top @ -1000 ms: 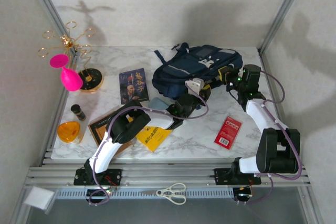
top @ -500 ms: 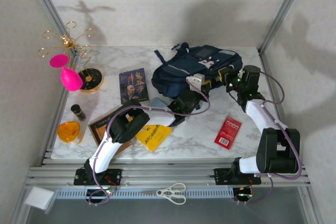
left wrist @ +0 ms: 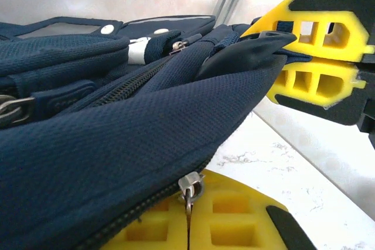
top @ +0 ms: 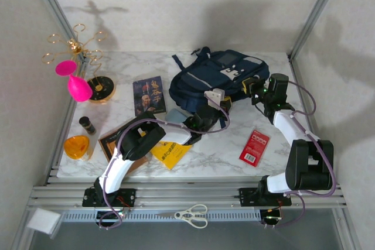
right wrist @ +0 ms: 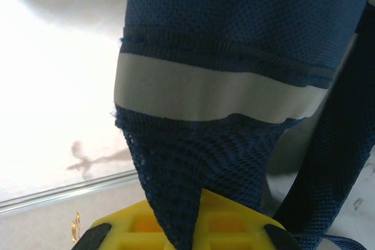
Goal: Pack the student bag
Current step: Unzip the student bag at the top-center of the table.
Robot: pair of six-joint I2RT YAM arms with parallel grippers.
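Student bag (top: 205, 77) lies on its side at the far middle of the table (top: 217, 147), between my two arms. Left gripper (left wrist: 188, 229) is closed tight on the zipper pull (left wrist: 190, 187) at the bag's near edge. Right gripper (right wrist: 193, 218) is pinched on a fold of bag fabric just below the pale stripe (right wrist: 211, 92).

Step in hand, as I judge it: unzipping. To do it well, hold the right side taut and draw the pull along the line of teeth, never outward, or it may slip free.
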